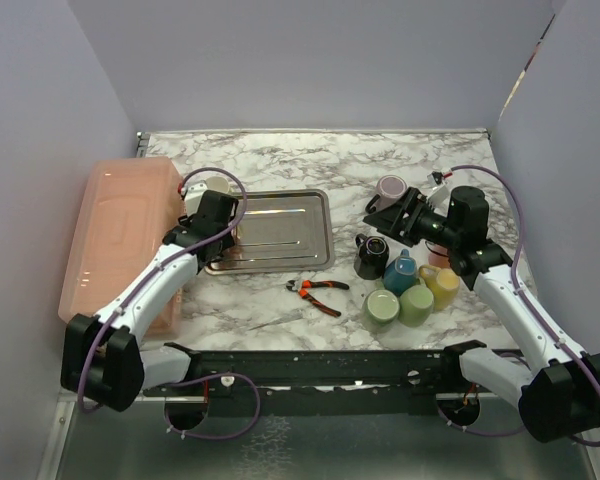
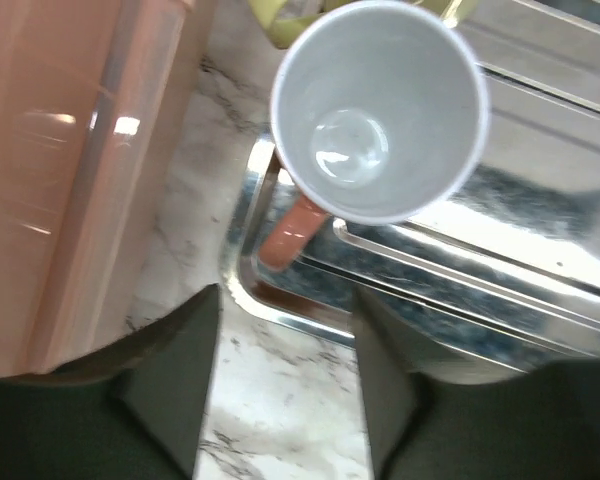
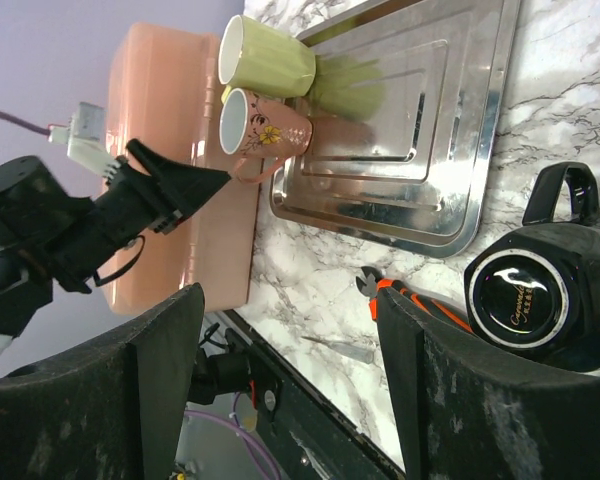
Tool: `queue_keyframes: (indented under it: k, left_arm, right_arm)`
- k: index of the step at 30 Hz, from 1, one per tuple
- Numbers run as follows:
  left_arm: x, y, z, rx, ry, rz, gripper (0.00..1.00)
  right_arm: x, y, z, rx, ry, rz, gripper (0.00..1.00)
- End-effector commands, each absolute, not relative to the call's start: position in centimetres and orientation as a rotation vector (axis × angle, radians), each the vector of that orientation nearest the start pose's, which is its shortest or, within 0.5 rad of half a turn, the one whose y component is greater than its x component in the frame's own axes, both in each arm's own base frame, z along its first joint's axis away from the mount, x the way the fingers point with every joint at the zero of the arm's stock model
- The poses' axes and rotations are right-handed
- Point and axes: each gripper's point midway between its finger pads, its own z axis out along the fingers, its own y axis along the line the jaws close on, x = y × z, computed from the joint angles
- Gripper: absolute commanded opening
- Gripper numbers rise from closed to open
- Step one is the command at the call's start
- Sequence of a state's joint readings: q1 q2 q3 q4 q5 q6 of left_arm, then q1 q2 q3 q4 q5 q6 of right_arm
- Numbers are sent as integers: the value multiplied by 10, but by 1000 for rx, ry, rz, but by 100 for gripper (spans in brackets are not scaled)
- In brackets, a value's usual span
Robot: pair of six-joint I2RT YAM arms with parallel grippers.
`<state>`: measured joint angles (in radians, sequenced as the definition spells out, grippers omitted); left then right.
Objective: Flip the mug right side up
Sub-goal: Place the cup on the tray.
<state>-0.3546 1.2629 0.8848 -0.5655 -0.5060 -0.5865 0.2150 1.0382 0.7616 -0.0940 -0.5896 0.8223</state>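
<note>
Mug (image 2: 378, 110) sits mouth-up on tray (image 2: 540, 250) just ahead of my left fingers (image 2: 170, 390), spread and empty; I reckon they still have to close on it once more.

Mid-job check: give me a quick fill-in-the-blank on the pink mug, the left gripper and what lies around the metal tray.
1. The pink floral mug stands mouth ___ at the corner of the silver metal tray.
2. The left gripper is ___ and holds nothing.
3. The pliers on the marble table have ___ handles.
4. Left of the tray sits a ___ plastic bin.

Missing words: up; open; orange; pink.
</note>
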Motion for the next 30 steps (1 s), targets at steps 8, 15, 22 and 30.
queue_keyframes:
  k: [8,15,22,30]
  left_arm:
    - [301,-67,95,-453,2371,21,20]
    - [323,-55,85,-500,2312,145,15]
    - [336,-36,79,-506,2288,328,19]
    - [345,-26,69,-537,2275,431,19]
  right_arm:
    - [282,193,219,214,2118,1268,73]
    - [282,192,220,209,2115,1260,72]
    - [282,189,218,198,2123,1229,72]
    - [285,189,217,197,2128,1218,72]
